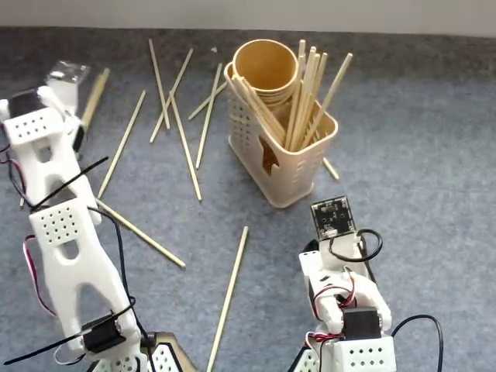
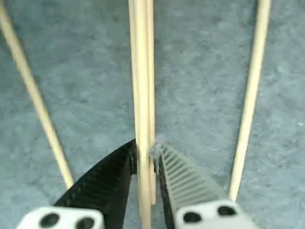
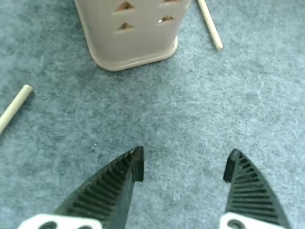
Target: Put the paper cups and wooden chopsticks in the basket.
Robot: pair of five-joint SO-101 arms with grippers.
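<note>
Left gripper (image 2: 145, 153): clamped on 3 chopsticks (image 2: 141, 71) held together, at the far left of the carpet (image 1: 418, 155).
Right gripper (image 3: 183, 167): jaws apart, nothing between them, over the carpet just near of the basket (image 1: 288, 177).
Basket: upright, far centre, holding stacked cups (image 1: 265, 63) on its left and a bundle (image 1: 306, 93) of sticks leaning right.
Loose sticks (image 1: 184, 143): scattered on the carpet left of the basket.
Near stick (image 1: 230, 294): flat between the 2 arms.
</note>
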